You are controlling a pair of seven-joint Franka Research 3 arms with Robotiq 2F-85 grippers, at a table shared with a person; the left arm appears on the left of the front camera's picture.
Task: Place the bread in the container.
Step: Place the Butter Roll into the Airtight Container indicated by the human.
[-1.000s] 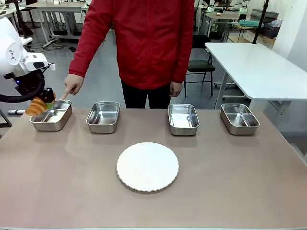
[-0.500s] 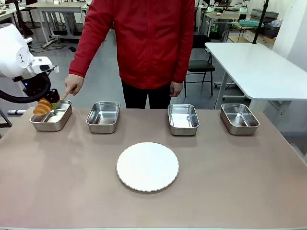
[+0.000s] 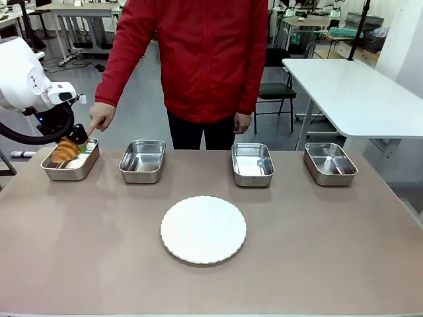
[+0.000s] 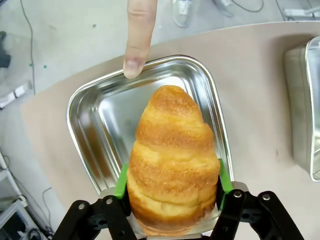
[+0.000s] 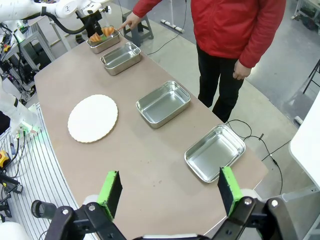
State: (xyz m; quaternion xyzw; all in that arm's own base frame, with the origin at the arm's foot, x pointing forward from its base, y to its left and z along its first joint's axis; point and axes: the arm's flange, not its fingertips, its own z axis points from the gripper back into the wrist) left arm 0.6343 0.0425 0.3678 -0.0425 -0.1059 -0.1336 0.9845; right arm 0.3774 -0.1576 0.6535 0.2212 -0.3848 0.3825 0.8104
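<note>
Front view: brown tabletop [image 3: 317, 251] w/ white plate [image 3: 203, 229], grey workshop floor behind. Left gripper [image 4: 170, 197] pads hug bread [image 4: 172, 160] over leftmost container [image 4: 95, 130]. Right gripper [image 5: 167, 190] spread wide, nothing between its pads.

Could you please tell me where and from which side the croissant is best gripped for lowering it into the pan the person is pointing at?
Probably across its thick middle, from above. The croissant tapers toward its tips, so its widest ridged band gives the green pads the most surface. The left pincer sits there now, one pad on each flank, above the leftmost steel pan.
</note>
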